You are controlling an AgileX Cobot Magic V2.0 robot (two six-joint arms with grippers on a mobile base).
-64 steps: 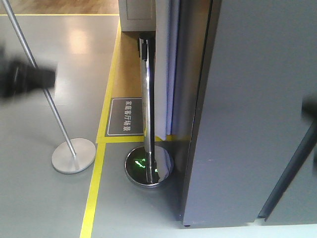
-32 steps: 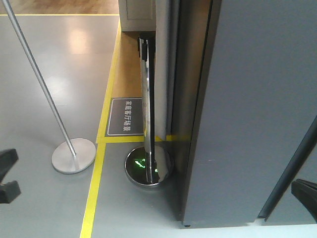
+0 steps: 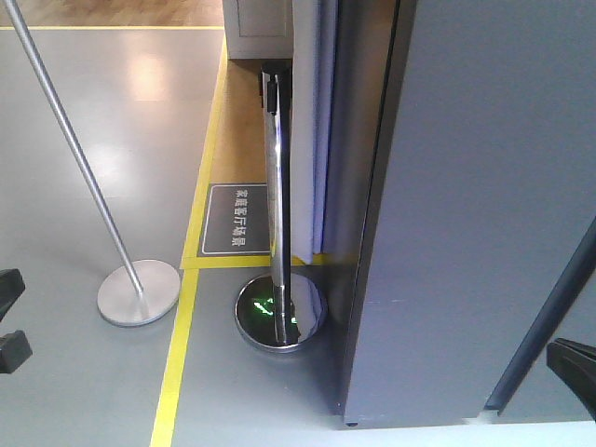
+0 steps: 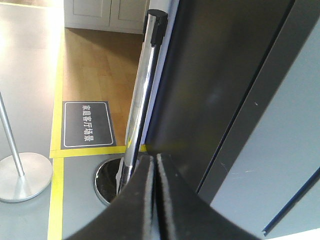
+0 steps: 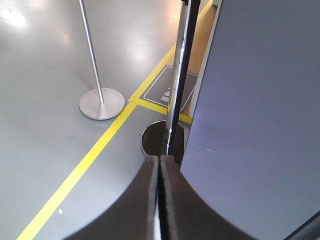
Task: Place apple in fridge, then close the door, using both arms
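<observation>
The apple is out of view in every frame. The dark grey fridge (image 3: 363, 205) fills the right side of the front view. The door (image 3: 484, 186) shows its grey outer face, with a dark slanted handle (image 3: 559, 307). A narrow white strip (image 3: 322, 130) runs along the fridge's left edge. Black parts of my left arm (image 3: 9, 349) and right arm (image 3: 573, 365) sit at the bottom corners. My left gripper (image 4: 155, 156) is shut and empty, pointing at the fridge's side (image 4: 215, 85). My right gripper (image 5: 159, 157) is shut and empty beside the grey door face (image 5: 260, 100).
A chrome barrier post (image 3: 276, 186) on a shiny round base (image 3: 279, 315) stands close to the fridge's left side. A second, leaning post has a matte base (image 3: 138, 291) further left. Yellow floor tape (image 3: 177, 363) and a dark floor sign (image 3: 235, 219) lie between them.
Both arms have dropped from mid-height at the frame edges to the bottom corners. Since half a second ago they have barely moved.
</observation>
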